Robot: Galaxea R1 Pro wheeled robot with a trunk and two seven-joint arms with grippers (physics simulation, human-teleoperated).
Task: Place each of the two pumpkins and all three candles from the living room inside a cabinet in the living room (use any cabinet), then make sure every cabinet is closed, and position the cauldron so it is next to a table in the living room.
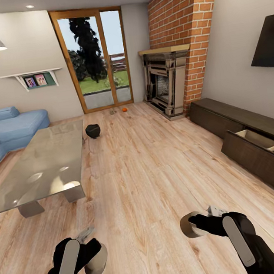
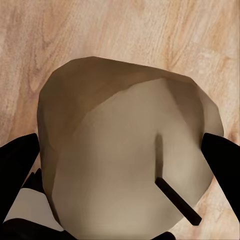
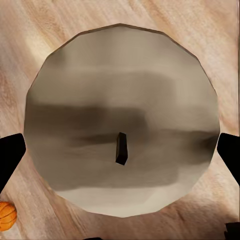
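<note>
Both grippers are clenched on candles: the left gripper grasps one candle low over the wood floor, and in the left wrist view that candle sits between the two dark fingers with its wick end toward the camera. The right gripper grasps a second candle; in the right wrist view its round top with a short dark wick faces the camera, a finger at either side, and a pumpkin lies on the floor beyond. In the head view the glass table stands at the left, in front of a blue sofa; the cauldron sits on the floor just beside the table's far corner. Far off near the glass door lie a pumpkin and a small greyish thing, too small to tell. At the right, along the wall by the fireplace, the cabinet has one drawer pulled open, its pale inside showing
</note>
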